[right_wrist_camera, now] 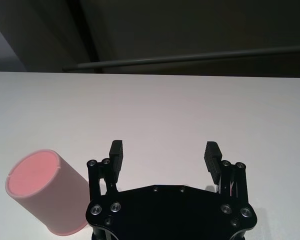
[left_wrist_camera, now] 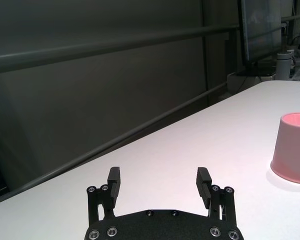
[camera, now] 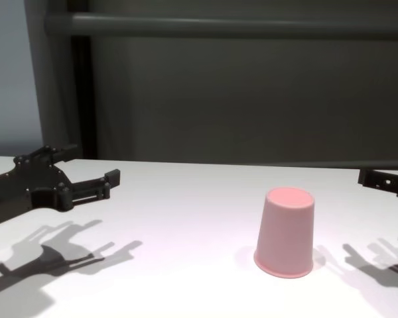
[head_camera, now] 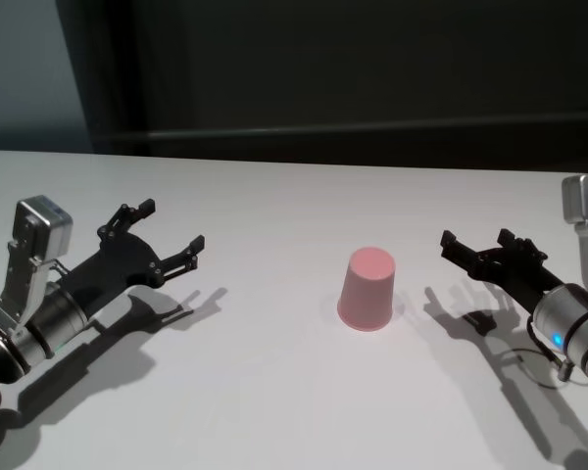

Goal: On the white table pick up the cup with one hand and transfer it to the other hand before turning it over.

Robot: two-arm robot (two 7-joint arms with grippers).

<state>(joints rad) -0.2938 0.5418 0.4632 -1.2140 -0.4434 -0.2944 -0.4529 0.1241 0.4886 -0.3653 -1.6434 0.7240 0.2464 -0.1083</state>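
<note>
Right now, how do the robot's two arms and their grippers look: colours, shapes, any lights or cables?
Both are alike. The left gripper and the right gripper are matte black, with two thin linkage fingers, ribbed pads and silver screws. Each wrist is a grey metal cylinder carrying a silver box-shaped module. A blue light glows on the right wrist, and a thin cable hangs beneath it.

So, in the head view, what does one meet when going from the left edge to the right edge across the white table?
Left gripper, fingers open → the cup, standing upside down on the white table → right gripper, fingers open.
</note>
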